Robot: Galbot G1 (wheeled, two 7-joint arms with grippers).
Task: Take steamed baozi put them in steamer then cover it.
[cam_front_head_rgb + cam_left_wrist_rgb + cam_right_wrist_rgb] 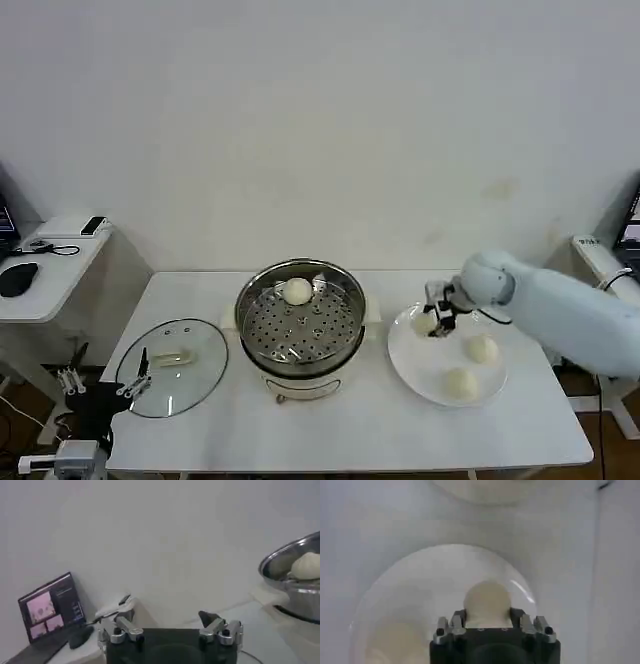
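The steamer [247, 300] stands mid-table with one steamed baozi [298, 291] on its perforated tray; the left wrist view catches the pot [295, 597] and that bun [306, 566]. My right gripper [432, 322] is at the far left part of the white plate [420, 365], shut on a baozi [487, 600] that sits between its fingers [516, 617]. Two more baozi [482, 349] [460, 382] lie on the plate. The glass cover [172, 365] lies flat on the table left of the steamer. My left gripper [105, 384] [170, 627] hangs open and empty off the table's front left corner.
A side desk [45, 270] to the left holds a mouse [17, 278] and a laptop [50, 607]. The table's front edge runs just below the plate and the cover. Bare tabletop lies in front of the steamer.
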